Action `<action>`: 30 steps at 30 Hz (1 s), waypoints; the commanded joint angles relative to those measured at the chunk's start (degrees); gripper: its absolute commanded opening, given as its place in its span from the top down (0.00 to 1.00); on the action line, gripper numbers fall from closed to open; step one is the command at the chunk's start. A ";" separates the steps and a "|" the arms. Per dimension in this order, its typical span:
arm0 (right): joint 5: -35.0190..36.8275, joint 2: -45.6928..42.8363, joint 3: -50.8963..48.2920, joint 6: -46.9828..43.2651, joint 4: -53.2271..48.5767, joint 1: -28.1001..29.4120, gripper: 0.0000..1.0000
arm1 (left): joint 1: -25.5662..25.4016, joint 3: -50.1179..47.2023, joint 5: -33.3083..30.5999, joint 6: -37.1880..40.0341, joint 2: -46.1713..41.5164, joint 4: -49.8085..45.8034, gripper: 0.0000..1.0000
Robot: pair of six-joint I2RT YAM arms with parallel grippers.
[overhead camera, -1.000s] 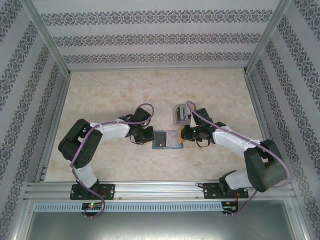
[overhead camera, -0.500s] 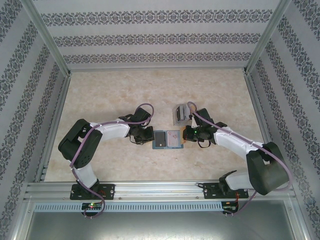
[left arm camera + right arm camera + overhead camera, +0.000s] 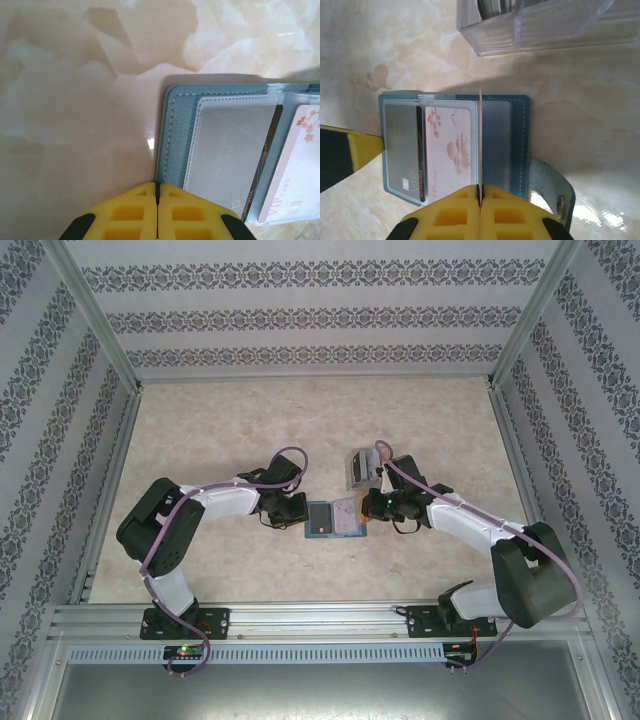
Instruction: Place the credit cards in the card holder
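Card holder (image 3: 360, 533) lies open and flat near the middle of the table (image 3: 230, 430) in the top view. The left gripper (image 3: 300, 513) is at its 9 o'clock edge and the right gripper (image 3: 368, 506) at its 3 o'clock side. A clear box (image 3: 358, 470) stands just beside it at 1 o'clock.

Left wrist: the yellow fingers are pressed together at 6 o'clock, tips touching the card holder's stitched outer edge. Whether they pinch that edge or only pin it, I cannot tell. A dark card (image 3: 260, 170) and a blossom card (image 3: 295, 175) sit in clear pockets.

Right wrist: the fingers are clenched on a held card (image 3: 480, 135), seen edge-on and upright over the holder's middle, along the blossom card's 3 o'clock border. The pocket further toward 3 o'clock looks empty.

The step in hand appears to be insertion. The next move likely calls for tilting the held card flatter, finding that pocket's mouth and sliding it in while the left gripper steadies the holder.
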 commanded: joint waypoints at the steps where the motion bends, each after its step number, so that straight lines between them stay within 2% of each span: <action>1: -1.54 -2.86 0.96 1.82 1.24 1.00 0.95 | -0.98 1.26 0.09 0.96 0.37 -1.28 0.93; 9: -6.12 -2.28 1.97 2.54 3.57 1.76 0.95 | -1.01 1.73 0.08 1.13 -0.33 -0.99 0.91; 25: -6.99 1.73 3.87 2.35 3.88 3.89 0.94 | -1.00 1.20 -0.05 0.85 -0.78 -0.66 0.91; 30: -3.93 1.58 4.60 1.30 0.84 3.29 0.94 | -0.99 1.09 -0.14 0.81 -0.94 -0.81 0.91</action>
